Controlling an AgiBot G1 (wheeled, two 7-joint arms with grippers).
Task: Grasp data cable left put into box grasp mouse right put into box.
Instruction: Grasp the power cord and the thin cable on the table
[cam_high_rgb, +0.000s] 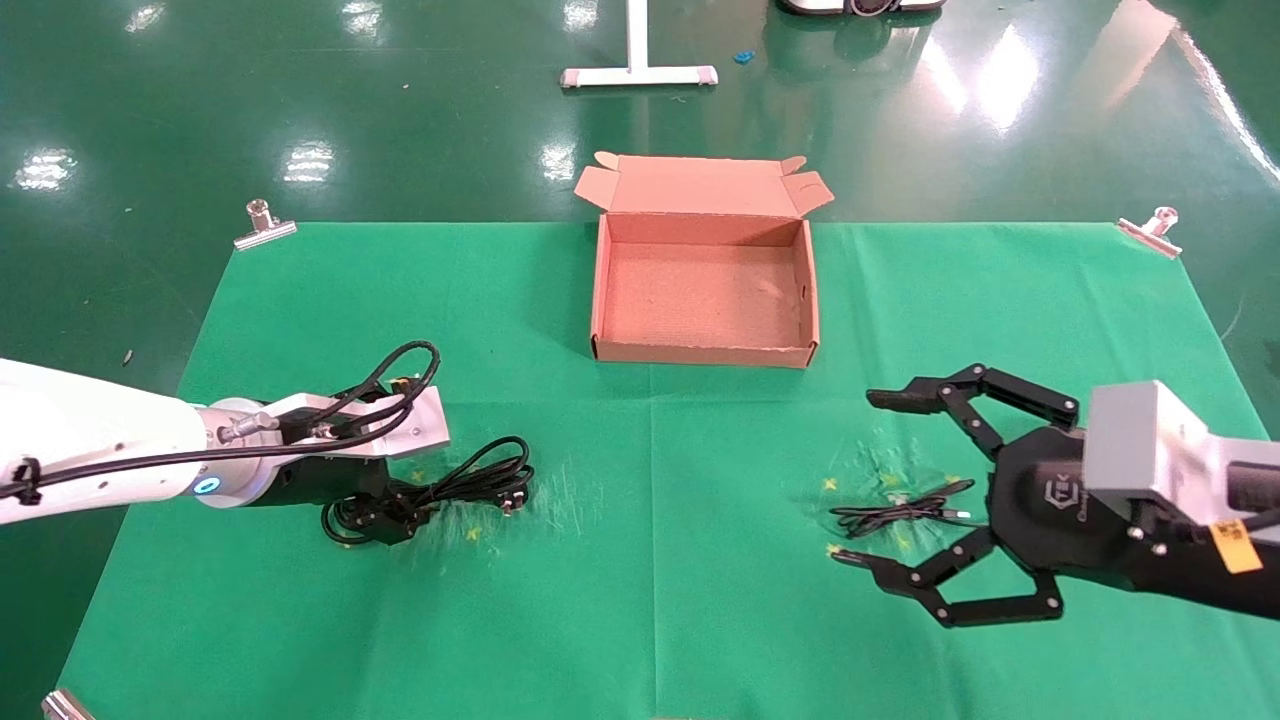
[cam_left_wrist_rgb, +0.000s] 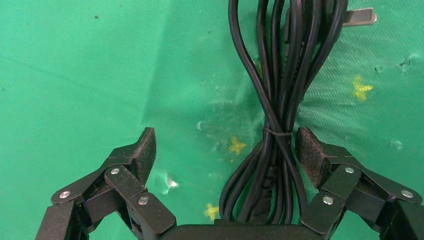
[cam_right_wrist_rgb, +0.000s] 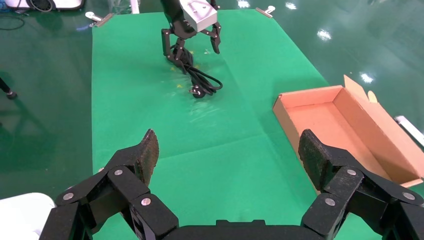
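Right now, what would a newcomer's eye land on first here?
Probably the open, empty box at the far middle of the green cloth. Then the left pincer, open and down astride the coiled cable on the left, and the right pincer, spread wide above a thin black cord on the right.

box top open, unobstructed | cloth between tools bare — free passage

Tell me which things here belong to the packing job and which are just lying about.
Job:
data cable, between the open left tool's fingers
cardboard box, empty
thin black cord by the open right tool; no mouse body visible

Lying about:
metal clips at the green cloth's corners
white stand base on the floor
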